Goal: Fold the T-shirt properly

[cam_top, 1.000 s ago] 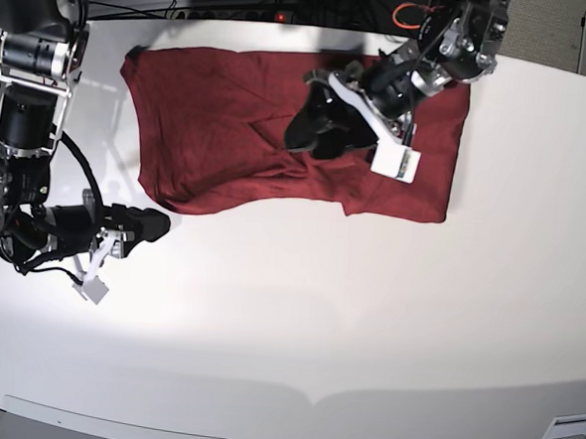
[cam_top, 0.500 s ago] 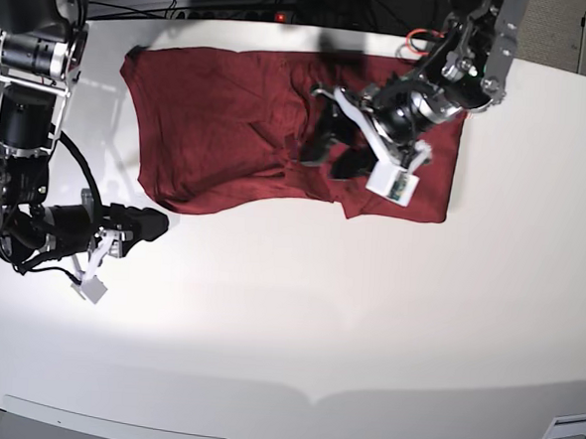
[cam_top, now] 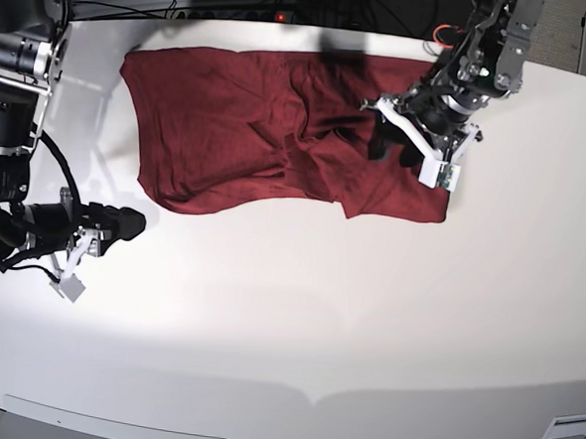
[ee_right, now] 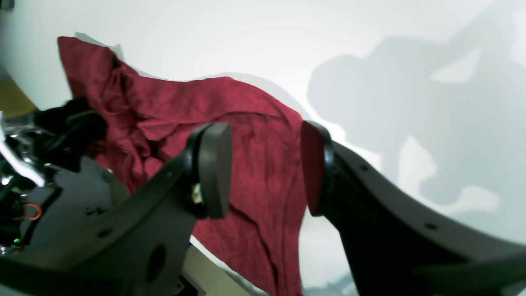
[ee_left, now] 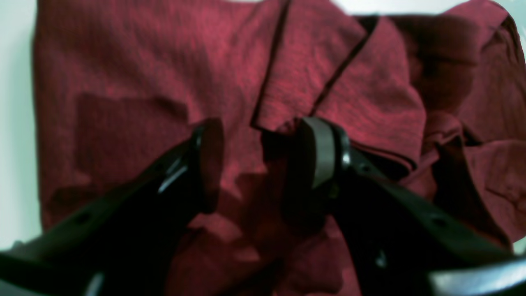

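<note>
We see the left gripper (cam_top: pixel 395 151) has come down toward the far right edge of the T-shirt (cam_top: pixel 229 126) since a second ago, when it hovered high over the bunched middle of the cloth. It comes down empty. The right gripper (cam_top: pixel 124 221) has barely shifted above the bare table (cam_top: pixel 297 309), off the cloth.

We read this as an open gripper coming down toward the cloth: the middle fold is laid but still rumpled, the shirt is only partly folded, spread across the far half of the table.

In the left wrist view its jaws stand wide, nothing between the pads (ee_left: pixel 322 152), hovering above a folded flap. The right gripper is also parted, pads (ee_right: pixel 215 168) bare, touching nothing, with the shirt's edge just beyond.
</note>
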You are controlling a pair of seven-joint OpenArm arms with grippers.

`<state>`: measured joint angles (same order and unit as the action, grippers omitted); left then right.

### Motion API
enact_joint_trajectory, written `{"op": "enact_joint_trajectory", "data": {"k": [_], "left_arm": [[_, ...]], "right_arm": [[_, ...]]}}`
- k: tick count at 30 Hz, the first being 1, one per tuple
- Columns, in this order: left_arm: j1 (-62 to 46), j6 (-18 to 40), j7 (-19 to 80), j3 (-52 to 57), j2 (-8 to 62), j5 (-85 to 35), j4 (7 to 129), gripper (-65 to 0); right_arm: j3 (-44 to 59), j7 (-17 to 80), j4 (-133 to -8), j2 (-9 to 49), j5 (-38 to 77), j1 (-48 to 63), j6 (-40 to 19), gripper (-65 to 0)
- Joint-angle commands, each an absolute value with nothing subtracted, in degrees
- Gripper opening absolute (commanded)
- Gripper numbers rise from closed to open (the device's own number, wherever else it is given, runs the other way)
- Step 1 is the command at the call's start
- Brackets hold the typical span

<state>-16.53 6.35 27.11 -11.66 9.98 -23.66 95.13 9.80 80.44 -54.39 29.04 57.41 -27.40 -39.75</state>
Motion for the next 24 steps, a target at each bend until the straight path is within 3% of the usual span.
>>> {"op": "enact_joint_trajectory", "data": {"k": [1, 10, 22, 24], "left_arm": [[-16.0, 6.9, 26.0, -11.7, 9.2, -24.3, 95.9, -36.0], [-14.2, 13.7, 26.1, -11.7, 1.5, -25.6, 95.9, -36.0], [-6.2, 15.7, 28.8, -13.8, -4.7, -25.4, 95.9, -36.0], [-4.4, 15.5, 33.2, -12.8, -4.6, -24.8, 96.0, -36.0]], "right_arm": [[10.1, 80.0, -55.3, 30.0, 59.2, -29.0, -40.0, -37.4], [10.1, 80.0, -55.3, 30.0, 60.6, -29.0, -40.0, -37.4], [10.1, 80.0, -55.3, 30.1, 60.6, -29.0, -40.0, -37.4], [10.1, 80.0, -55.3, 30.2, 60.4, -29.0, -40.0, -37.4]]}}
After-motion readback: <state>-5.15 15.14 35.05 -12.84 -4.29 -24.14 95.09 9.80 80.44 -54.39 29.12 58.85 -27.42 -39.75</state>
